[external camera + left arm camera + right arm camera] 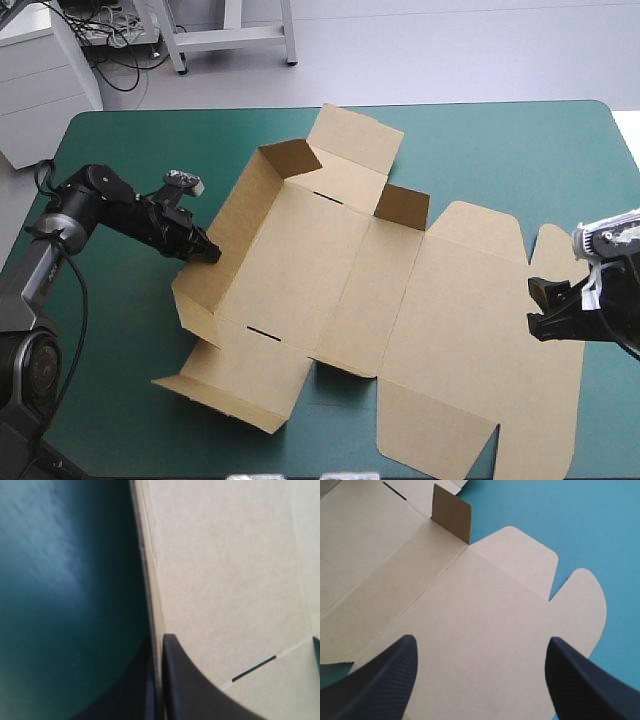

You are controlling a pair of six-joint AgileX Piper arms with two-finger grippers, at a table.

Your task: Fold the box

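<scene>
The brown box [330, 260] lies spread out mid-table, its left wall [225, 220] raised and a small flap [402, 205] upright at the far side. My left gripper [205, 252] is shut on the top edge of that left wall. In the left wrist view the black fingers [185, 690] pinch the board's edge [150, 580], with the box floor beyond. My right gripper [545, 310] hovers open over the right end of the flat lid [485, 605], near its rounded tabs [585, 600]. Nothing is between its fingers [385, 680].
Teal-green cover [480, 150] shows all around the box, widest at the far right. A loose flat flap [230, 390] sticks out toward the near-left. A narrow slot [254, 668] is cut in the box floor near the held wall.
</scene>
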